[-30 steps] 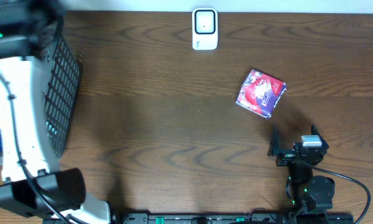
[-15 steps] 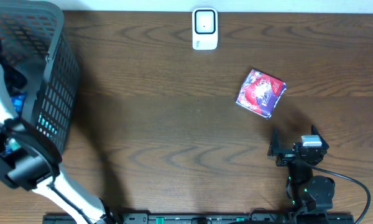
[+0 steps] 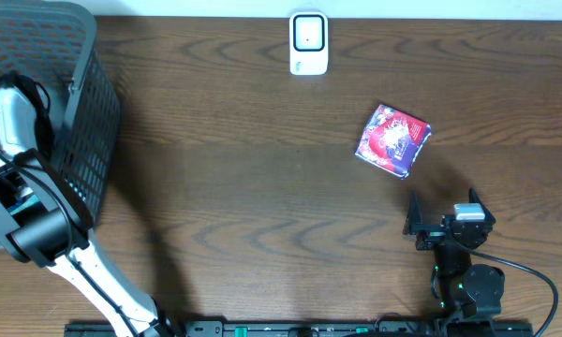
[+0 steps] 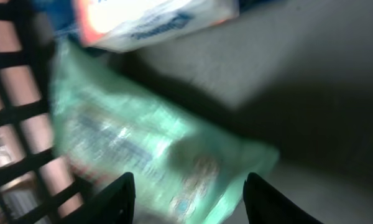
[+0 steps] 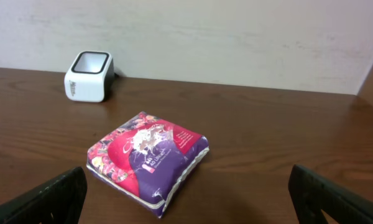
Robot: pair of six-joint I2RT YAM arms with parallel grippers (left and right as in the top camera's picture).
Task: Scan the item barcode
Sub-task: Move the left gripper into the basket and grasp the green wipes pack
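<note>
Left gripper (image 4: 188, 186) has dipped into my nine-o'clock basket (image 3: 84, 131); jaws partly open, narrowing over green packet (image 4: 143, 143), gripping nothing yet; scanning waits.

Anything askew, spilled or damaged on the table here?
Nothing looks spilled or damaged. The red-and-purple packet lies flat but skewed to the edges of the table, apart from the white scanner. The left wrist view, inside the basket, is blurred, so the green pouch there cannot be judged.
</note>
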